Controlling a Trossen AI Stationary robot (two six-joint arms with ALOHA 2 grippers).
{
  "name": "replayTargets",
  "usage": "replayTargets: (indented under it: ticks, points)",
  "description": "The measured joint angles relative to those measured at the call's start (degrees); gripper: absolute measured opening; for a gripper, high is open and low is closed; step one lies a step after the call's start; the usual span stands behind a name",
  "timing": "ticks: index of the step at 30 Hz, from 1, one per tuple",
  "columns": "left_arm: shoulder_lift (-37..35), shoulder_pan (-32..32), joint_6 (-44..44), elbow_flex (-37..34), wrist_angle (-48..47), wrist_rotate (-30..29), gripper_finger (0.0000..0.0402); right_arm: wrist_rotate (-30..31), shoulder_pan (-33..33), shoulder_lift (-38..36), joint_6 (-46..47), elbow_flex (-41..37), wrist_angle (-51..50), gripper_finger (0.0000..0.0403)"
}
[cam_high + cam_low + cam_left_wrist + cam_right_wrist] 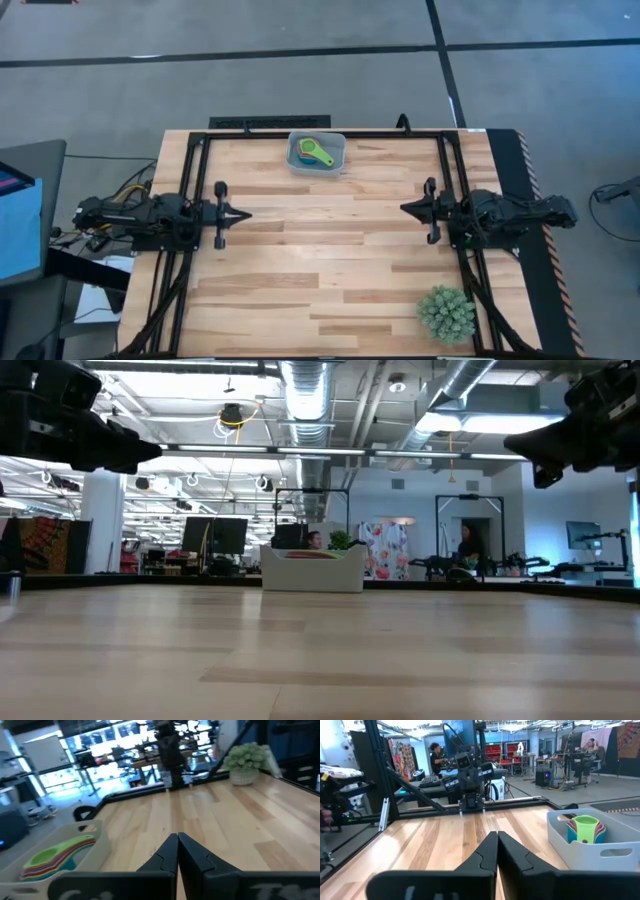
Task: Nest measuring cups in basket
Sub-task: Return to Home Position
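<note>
You have the cups (315,152) nested in one stack inside the basket (340,166), green on top, with yellow, orange, red and blue edges showing under it in the left wrist view. The handles all lie to one side. The basket sits on the surface (330,270) at the middle of the edge shown at the top of the high view, well apart from both arms. The left gripper (248,214) hangs over the left side of the surface, lifted clear of it, with its fingers (167,852) pressed together and gripping nothing. The right gripper (403,208) mirrors it over the right side, also raised, its fingers (487,850) closed on nothing. The two grippers point at each other across bare wood. The plant (446,314) stands at the corner near the right arm, far from the basket.
</note>
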Motion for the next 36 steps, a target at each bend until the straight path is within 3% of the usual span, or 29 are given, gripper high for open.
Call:
replayTargets:
  ticks: [5, 36]
  points:
    - [0.0, 0.0, 0.0, 0.2, -0.4, -3.5, 0.0000, 0.0, 0.0, 0.0, 0.0, 0.0, -0.8, 0.0032]
    - [0.0, 0.0, -0.1, 0.3, -1.0, -3.8, 0.0000, 0.0, 0.0, 0.0, 0.0, 0.0, -1.3, 0.0033]
